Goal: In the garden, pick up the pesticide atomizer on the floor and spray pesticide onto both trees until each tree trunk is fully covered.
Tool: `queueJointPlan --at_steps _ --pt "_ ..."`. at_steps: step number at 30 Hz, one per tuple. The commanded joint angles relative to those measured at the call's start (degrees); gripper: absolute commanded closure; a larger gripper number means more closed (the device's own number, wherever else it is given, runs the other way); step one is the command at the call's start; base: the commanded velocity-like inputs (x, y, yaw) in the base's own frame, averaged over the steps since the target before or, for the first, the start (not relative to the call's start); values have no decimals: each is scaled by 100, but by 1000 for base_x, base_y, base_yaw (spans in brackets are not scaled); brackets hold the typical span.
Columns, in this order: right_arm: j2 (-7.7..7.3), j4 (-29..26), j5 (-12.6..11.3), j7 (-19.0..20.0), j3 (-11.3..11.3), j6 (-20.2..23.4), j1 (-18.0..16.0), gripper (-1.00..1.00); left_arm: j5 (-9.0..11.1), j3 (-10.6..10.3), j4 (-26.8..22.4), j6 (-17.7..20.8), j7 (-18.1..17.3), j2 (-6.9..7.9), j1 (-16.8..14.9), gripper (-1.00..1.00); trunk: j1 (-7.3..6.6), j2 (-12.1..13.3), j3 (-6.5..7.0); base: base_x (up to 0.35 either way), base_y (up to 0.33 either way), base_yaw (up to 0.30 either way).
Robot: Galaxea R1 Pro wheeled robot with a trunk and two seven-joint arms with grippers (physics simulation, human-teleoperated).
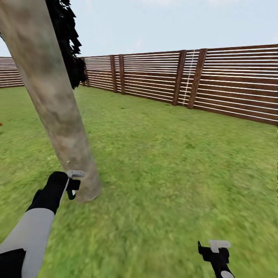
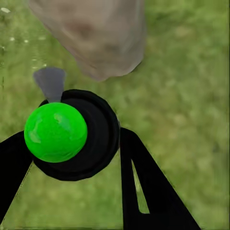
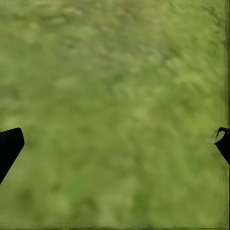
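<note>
At the near right of the head view, the right pincer hangs low over the floor; its wrist view shows its two black fingertips spread wide at the frame edges with only grass between them. At the near left, the left pincer is pinching the pesticide atomizer, a small black piece just beside the base of the tree trunk. The left wrist view shows the atomizer as a black round body with a bright green ball, between black fingers, pointing at the trunk's foot. Dark foliage hangs behind the trunk. Farther off, the brown slat fence rings the lawn.
</note>
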Motion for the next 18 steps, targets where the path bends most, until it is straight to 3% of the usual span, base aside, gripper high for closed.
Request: queueJointPlan --at_steps 1,6,8,11,15,18 --pt "0 0 -1 0 3 0 0 -100 31 12 -1 7 0 32 0 100 0 0 0 -233 -209 0" --pt "0 0 -2 0 0 0 0 -100 33 27 -2 12 0 269 9 100 0 0 0 -250 -105 0" --pt "3 0 -2 0 0 0 0 -100 37 28 -2 12 0 266 9 100 0 0 0 -55 -6 34" --pt "1 0 -2 0 2 0 0 -100 62 8 -9 23 59 184 -58 100 0 0 0 -10 -1 214" --pt "0 0 -2 0 0 0 0 -100 59 -18 -93 62 356 -241 -371 100 0 0 0 -1 0 272" --pt "0 0 -1 0 2 0 0 -100 65 25 -106 72 446 -202 -496 100 0 0 0 0 0 254"
